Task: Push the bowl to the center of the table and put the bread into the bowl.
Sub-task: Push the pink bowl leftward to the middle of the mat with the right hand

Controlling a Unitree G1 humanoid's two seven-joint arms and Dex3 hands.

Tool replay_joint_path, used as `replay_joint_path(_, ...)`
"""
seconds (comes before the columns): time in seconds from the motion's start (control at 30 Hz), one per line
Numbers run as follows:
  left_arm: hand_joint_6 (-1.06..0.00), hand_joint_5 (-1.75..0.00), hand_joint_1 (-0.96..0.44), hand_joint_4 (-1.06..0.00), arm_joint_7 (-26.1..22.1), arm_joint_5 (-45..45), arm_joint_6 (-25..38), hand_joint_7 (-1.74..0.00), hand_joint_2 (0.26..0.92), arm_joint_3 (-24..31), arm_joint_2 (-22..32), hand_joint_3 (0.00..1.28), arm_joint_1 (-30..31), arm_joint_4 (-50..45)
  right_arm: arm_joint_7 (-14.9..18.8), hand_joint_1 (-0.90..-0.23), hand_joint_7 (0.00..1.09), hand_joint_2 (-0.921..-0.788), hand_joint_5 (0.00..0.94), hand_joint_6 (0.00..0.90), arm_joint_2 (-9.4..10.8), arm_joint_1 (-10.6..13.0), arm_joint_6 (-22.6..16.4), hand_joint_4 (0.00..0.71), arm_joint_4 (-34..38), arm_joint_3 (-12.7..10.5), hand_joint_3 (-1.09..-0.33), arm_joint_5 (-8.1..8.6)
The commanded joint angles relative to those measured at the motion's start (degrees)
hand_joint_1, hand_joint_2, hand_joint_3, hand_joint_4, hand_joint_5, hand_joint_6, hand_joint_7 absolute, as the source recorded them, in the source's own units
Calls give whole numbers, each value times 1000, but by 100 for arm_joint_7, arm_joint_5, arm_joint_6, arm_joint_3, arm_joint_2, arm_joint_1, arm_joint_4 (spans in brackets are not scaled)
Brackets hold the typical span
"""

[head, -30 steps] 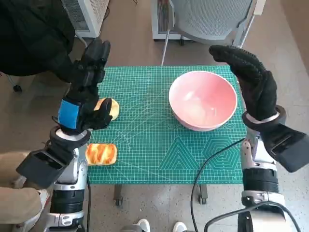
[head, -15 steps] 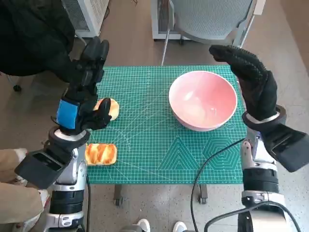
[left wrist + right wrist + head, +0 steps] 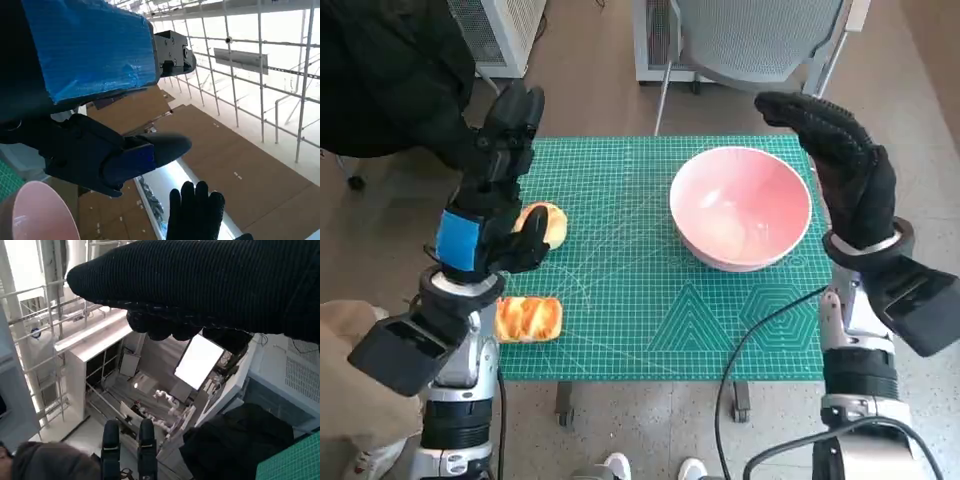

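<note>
- Bread [image 3: 529, 318]: a glazed, golden piece lies on the near left edge of the table, just beside the robot's left forearm, untouched. A second, rounder bread roll [image 3: 548, 222] sits a little farther in, partly hidden behind the left hand.
- Left hand [image 3: 498, 190]: raised above the left side of the table, fingers pointing up and apart, holding nothing. It seems to be waiting near the bread until the bowl is placed.
- Pink bowl [image 3: 740, 207]: upright and empty, standing on the right half of the table, off centre, so the push is judged not yet begun.
- Right hand [image 3: 840, 170]: in its black glove, held flat and upright high above the table, fingers extended, gripping nothing. It is not touching the bowl. The hand is still, too high for a sideways shove toward the middle.
- Table [image 3: 620, 330]: small, covered by a green cutting mat [image 3: 640, 180] printed with a grid, which should let the bowl slide easily.
- Beyond the far edge: a grey mesh chair [image 3: 750, 40] and a white unit [image 3: 500, 30] stand on a brown floor; a dark jacket hangs over a chair at the far left.
</note>
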Motion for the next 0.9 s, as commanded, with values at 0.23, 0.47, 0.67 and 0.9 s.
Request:
replay_joint_path(0.23, 1, -152, -743, 1, 59, 21, 56, -297, 921, 21, -19, 679, 146, -191, 48, -682, 6, -921, 3, 173, 15, 118, 21, 91, 26, -44, -689, 78)
replay_joint_path(0.47, 1, -151, -747, 1, 34, -37, 79, -284, 921, 34, -13, 681, 173, -184, 19, -682, 6, -921, 5, 173, -8, 108, 58, 97, 132, -101, -689, 69)
replay_joint_path(0.67, 1, -151, -740, 1, 27, -66, 110, -281, 921, 35, -22, 684, 200, -185, -70, -681, 6, -921, 6, 174, -26, 148, 77, 101, 115, -119, -691, -33)
replay_joint_path(0.9, 1, -156, -737, 1, 47, -56, 164, -283, 921, 41, -16, 685, 255, -263, -141, -684, 6, -921, 5, 174, -104, 135, 106, 102, 218, -189, -690, -62)
